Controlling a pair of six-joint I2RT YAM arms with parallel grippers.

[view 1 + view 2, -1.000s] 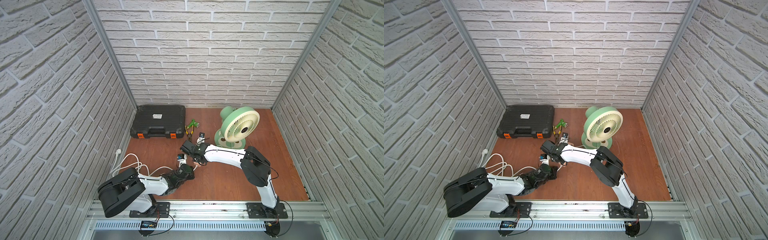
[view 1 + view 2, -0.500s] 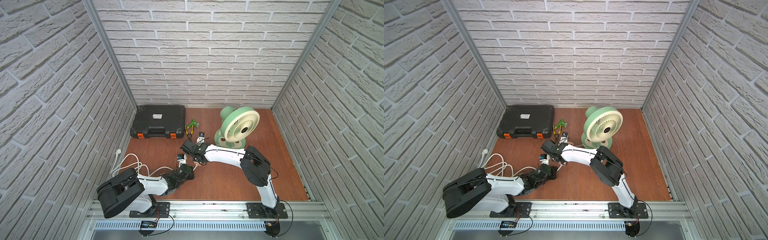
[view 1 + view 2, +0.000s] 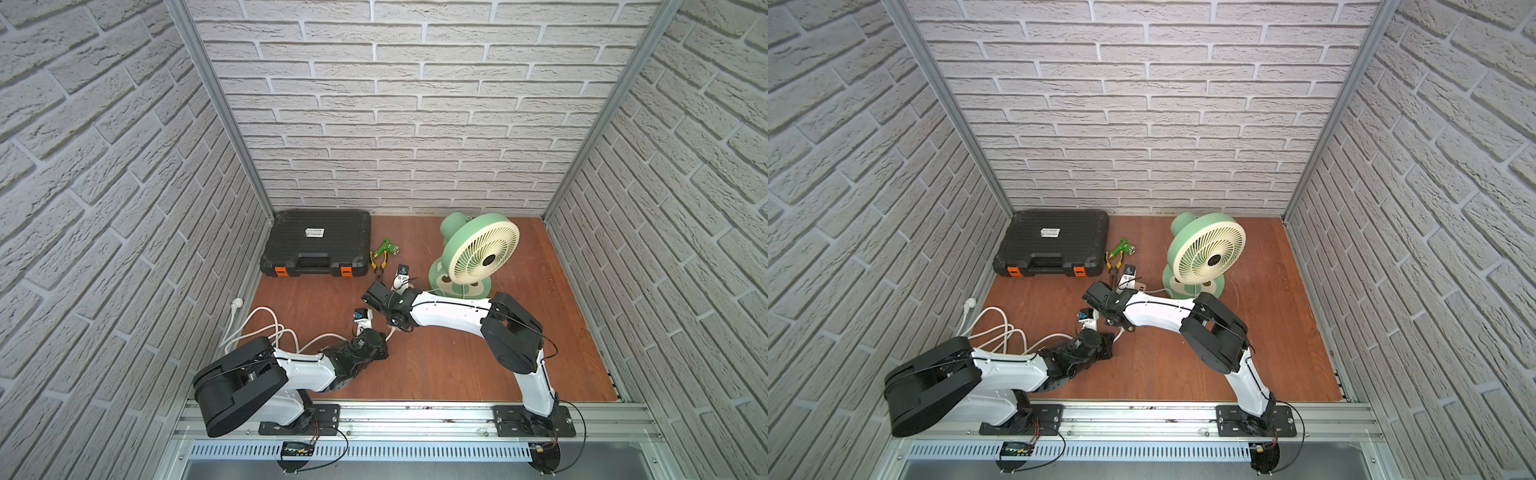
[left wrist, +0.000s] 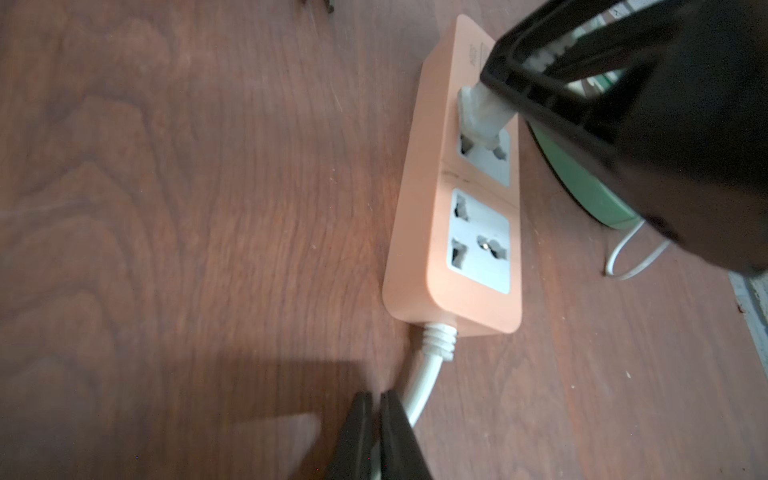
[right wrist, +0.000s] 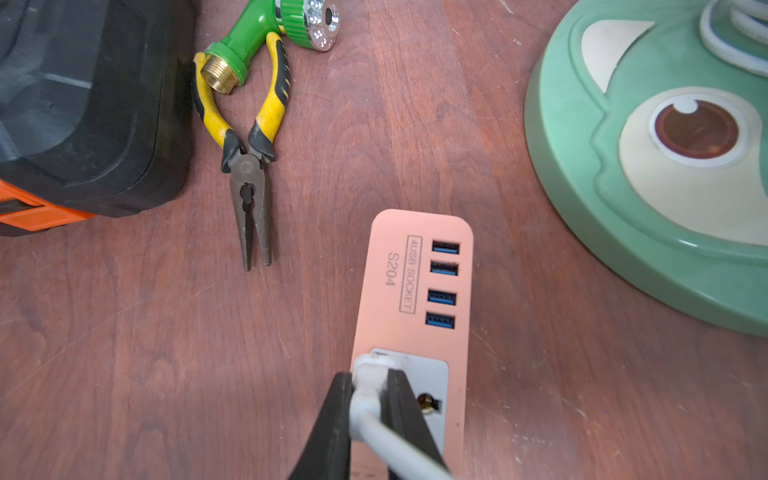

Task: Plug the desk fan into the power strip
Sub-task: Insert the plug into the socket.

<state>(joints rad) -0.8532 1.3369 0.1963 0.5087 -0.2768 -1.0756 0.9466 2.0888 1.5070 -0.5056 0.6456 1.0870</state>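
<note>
Stillness over the last second: neither arm has shifted. Nearest, left gripper (image 4: 372, 436) sits clenched on the strip's thick cable (image 4: 426, 370). Next, the power strip (image 4: 419, 232) lies flat, with right gripper (image 5: 370, 380) clamped on the fan's plug (image 5: 374, 363), tilted at the socket (image 4: 486, 162) beside the USB ports (image 5: 444, 284). Desk fan (image 3: 478, 249) stands beyond. My read: plug's meeting the socket, full seating unconfirmed.

A mint-green desk fan (image 3: 478, 257) with cream grille is seen upright near the tabletop's back edge. A peach-pink power strip (image 5: 411, 291) is laid flat beside its base, a white plug (image 5: 374, 370) seemingly inserted.
</note>
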